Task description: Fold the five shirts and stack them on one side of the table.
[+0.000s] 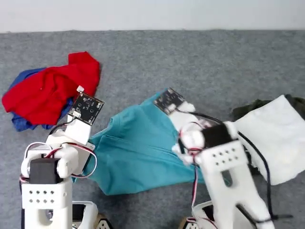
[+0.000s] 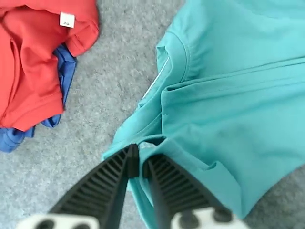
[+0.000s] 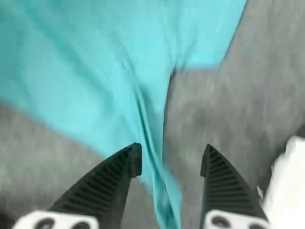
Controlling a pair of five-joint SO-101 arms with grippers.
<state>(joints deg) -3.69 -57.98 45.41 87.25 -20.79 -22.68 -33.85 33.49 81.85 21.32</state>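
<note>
Grey fabric-covered table (image 1: 200, 62), teal shirt (image 1: 138, 148) spread out in the middle towards the near side, red shirt (image 1: 47, 90) heaped over a blue shirt (image 1: 21, 123) at far left, white shirt (image 1: 276, 138) lying over a green shirt (image 1: 248, 109) at the right edge

Grey felt-like table cover (image 1: 190, 62) — pale wall strip (image 1: 152, 14) behind.

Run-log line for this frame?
teal shirt: spread mid-table | left gripper: shut on its edge | right gripper: open, straddling a fold | red shirt over blue shirt: by left arm | white shirt: by right arm
</note>
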